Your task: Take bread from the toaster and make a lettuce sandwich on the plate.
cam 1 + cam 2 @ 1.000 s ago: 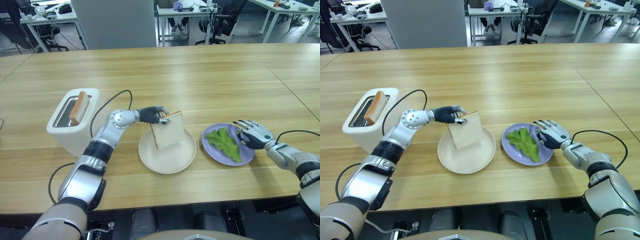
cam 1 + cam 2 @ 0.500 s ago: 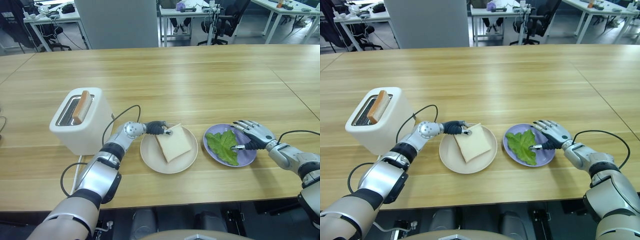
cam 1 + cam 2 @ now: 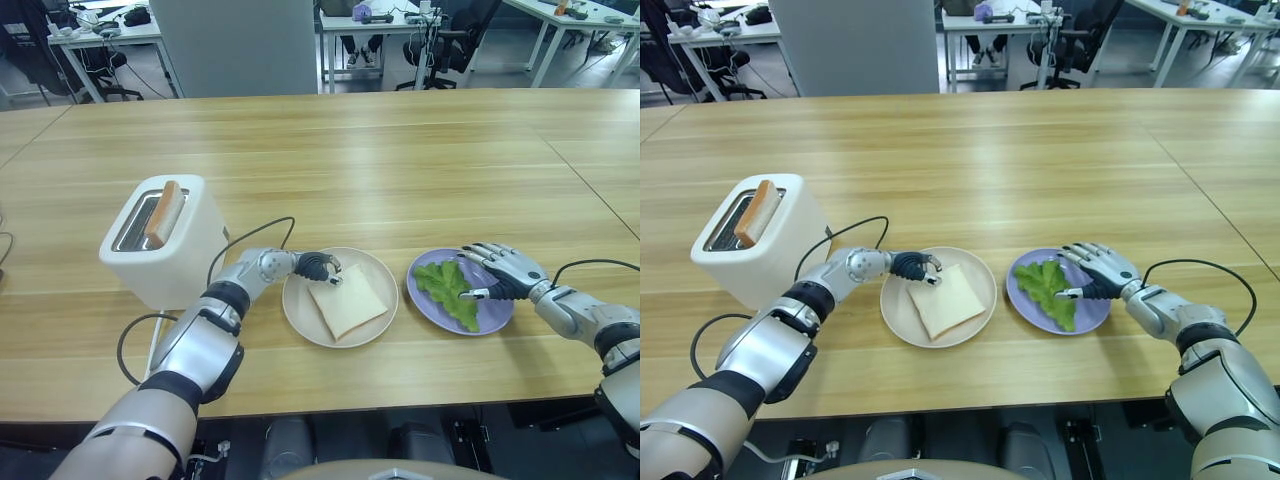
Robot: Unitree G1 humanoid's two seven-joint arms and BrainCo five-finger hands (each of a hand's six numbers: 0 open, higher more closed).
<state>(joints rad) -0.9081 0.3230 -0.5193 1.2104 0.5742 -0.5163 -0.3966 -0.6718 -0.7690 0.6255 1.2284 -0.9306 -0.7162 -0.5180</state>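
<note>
"So, where is the bread?"

"One pale square bread slice [image 3: 347,305] lies flat on the round cream plate [image 3: 360,260], near the front edge of the long wooden table [image 3: 400,160]. The robot's left hand [image 3: 318,267] sits at the plate's left rim, fingers curled on the slice's corner, letting go of it. A second browned slice [image 3: 160,212] stands in the white boxy toaster [image 3: 190,260], further left."

"And the lettuce?"

"A ruffled green lettuce leaf [image 3: 447,285] rests on a round purple plate [image 3: 490,318], just right of the cream one. The right hand [image 3: 503,274] lies over the leaf's right edge, fingers spread wide, thumb touching it but not closed."

"What does this step want?"

"Probably a clean release – no dragging the slice – then a pinch low on the leaf so it lifts whole."
</note>
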